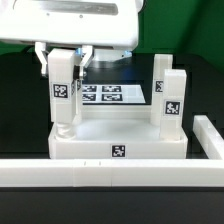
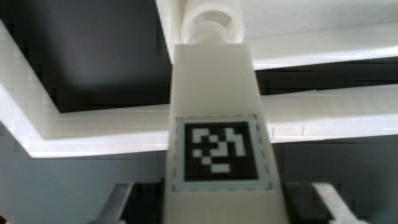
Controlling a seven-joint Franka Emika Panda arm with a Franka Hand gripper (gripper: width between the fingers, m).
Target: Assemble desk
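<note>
The tabletop (image 1: 118,147) and legs (image 1: 62,85) look smooth, matt white plastic with printed tags.

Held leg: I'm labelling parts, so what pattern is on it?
White leg with a black-and-white square tag; wrist view.

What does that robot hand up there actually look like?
In the exterior view the gripper hangs from a bulky, glossy white housing with rounded edges and a pale underside. Two short fingers point down from it. The wrist view shows their tips as dark grey, blocky pads. No cables or markings are visible.
</note>
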